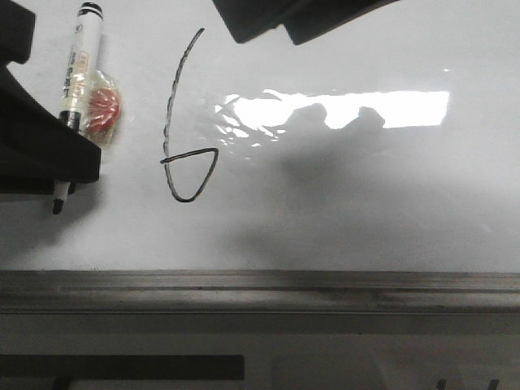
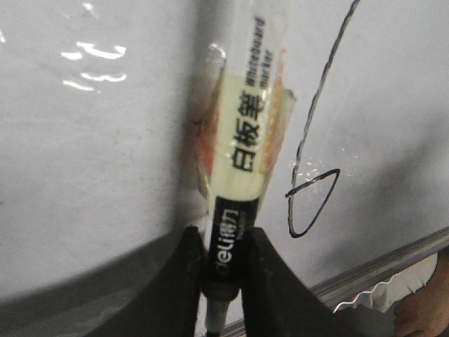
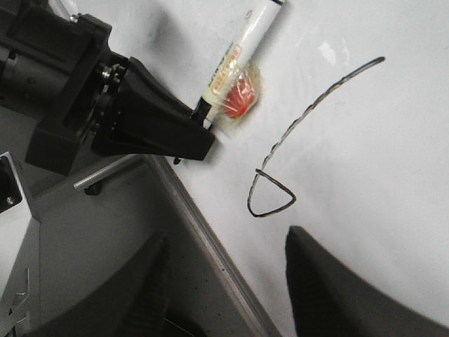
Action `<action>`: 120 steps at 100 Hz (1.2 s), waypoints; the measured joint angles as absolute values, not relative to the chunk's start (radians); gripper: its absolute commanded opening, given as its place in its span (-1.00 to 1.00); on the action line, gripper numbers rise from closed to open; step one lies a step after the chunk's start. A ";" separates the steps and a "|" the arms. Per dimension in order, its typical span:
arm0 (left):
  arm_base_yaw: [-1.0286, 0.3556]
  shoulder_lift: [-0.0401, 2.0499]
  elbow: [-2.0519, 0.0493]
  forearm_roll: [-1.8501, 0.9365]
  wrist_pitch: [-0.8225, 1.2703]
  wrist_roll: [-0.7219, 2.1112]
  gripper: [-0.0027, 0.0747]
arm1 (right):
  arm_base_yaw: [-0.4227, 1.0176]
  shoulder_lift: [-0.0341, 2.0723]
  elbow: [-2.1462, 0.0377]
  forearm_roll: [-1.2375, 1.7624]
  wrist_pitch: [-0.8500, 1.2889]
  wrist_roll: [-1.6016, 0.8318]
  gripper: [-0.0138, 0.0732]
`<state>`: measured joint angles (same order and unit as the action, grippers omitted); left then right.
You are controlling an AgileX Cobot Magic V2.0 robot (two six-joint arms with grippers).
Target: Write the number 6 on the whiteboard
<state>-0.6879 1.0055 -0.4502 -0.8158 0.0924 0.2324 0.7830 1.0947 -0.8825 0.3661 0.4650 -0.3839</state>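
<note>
The number 6 (image 1: 183, 122) is drawn in thin dark line on the whiteboard (image 1: 366, 203), a long slanted stem with a small angular loop at the bottom. It also shows in the left wrist view (image 2: 312, 161) and the right wrist view (image 3: 280, 189). My left gripper (image 1: 61, 166) is shut on a black-and-white marker pen (image 1: 77, 69), its tip (image 1: 57, 207) pointing toward the board's front edge, left of the 6. The pen (image 2: 242, 140) sits between the left fingers (image 2: 277, 281). My right gripper (image 3: 224, 274) is open and empty, above the board.
A grey metal rail (image 1: 260, 288) runs along the whiteboard's front edge. A red and clear tape wrap (image 1: 104, 110) sticks to the pen. Part of the right arm (image 1: 284, 16) hangs over the board at the back. A hand (image 2: 424, 309) shows at the board's edge.
</note>
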 measured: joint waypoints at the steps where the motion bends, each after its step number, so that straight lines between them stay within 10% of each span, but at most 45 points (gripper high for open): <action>1: -0.688 1.005 -0.450 -0.816 0.092 0.232 -0.98 | 0.783 1.095 -0.883 0.366 0.465 -0.384 0.06; 41: -0.686 1.005 -0.450 -0.790 0.086 0.232 0.00 | 0.783 1.095 -0.883 0.374 0.465 -0.384 0.06; 62: -0.686 0.998 -0.452 -0.790 0.092 0.232 0.00 | 0.783 1.095 -0.883 0.376 0.465 -0.384 0.00; 79: -0.685 0.945 -0.452 -0.785 0.108 0.232 0.00 | 0.783 1.095 -0.883 0.376 0.463 -0.384 -0.83; 88: -0.685 0.889 -0.452 -0.758 0.133 0.232 -0.04 | 0.783 1.095 -0.883 0.376 0.450 -0.382 -0.82; 111: -0.685 0.689 -0.451 -0.672 0.230 0.232 -0.99 | 0.783 1.024 -0.833 0.380 0.368 -0.382 -0.82; 120: -0.685 0.605 -0.451 -0.653 0.279 0.232 -0.98 | 0.783 0.945 -0.778 0.380 0.323 -0.382 -0.82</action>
<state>-0.6854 0.6048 -0.4506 -0.6527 0.2795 0.2324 0.7830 0.9447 -0.7780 0.3802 0.3234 -0.3822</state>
